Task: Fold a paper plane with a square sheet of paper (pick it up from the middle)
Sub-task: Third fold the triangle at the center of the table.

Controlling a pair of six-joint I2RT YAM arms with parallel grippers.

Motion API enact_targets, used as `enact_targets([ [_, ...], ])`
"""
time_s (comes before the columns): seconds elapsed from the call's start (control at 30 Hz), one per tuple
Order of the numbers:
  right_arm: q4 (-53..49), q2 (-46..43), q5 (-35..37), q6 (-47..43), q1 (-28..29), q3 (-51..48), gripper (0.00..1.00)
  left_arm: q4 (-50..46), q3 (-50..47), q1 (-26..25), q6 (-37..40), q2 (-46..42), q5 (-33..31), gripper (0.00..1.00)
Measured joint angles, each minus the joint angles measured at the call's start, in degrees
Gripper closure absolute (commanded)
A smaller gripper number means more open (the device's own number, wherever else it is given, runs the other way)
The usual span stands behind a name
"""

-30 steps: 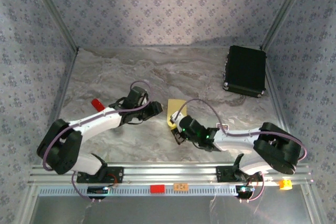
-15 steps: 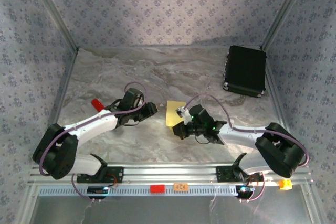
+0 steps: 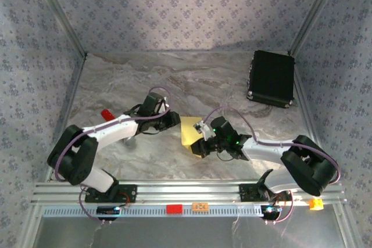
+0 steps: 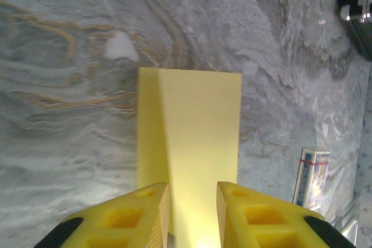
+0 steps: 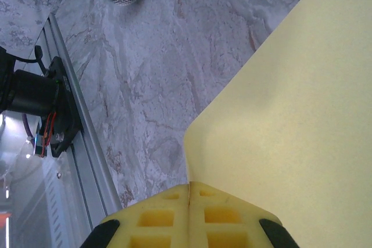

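Note:
The square sheet of paper (image 3: pixel 188 131) is yellow and folded, held off the marble table between the two arms. In the left wrist view the paper (image 4: pixel 197 132) runs as a creased strip away from the camera, and my left gripper (image 4: pixel 193 194) has a finger on each side of its near end. My left gripper (image 3: pixel 174 121) sits at the sheet's left edge. My right gripper (image 3: pixel 198 147) is at its lower right corner. In the right wrist view the right gripper (image 5: pixel 189 187) is shut on the paper's edge (image 5: pixel 290 103).
A black rectangular case (image 3: pixel 271 78) lies at the back right. A red object (image 3: pixel 108 114) rests on the table behind the left arm. A small printed card (image 4: pixel 311 175) lies right of the paper. The aluminium rail (image 3: pixel 192 190) runs along the near edge.
My left gripper has moved right onto the sheet's left edge and its jaws have narrowed around it. My right gripper, still holding the paper, has shifted slightly.

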Motion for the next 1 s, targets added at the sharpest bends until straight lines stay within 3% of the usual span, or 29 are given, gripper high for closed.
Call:
enact_targets([
  [0.53,0.0,1.2,0.0,0.0,-0.2,0.0,0.96,1.9,6.6,-1.0,2.7,13.6,7.5,0.80],
  [1.0,-0.3,2.8,0.7,0.2,-0.5,0.0,0.95,1.6,8.3,-1.1,4.4,19.6,8.5,0.84],
])
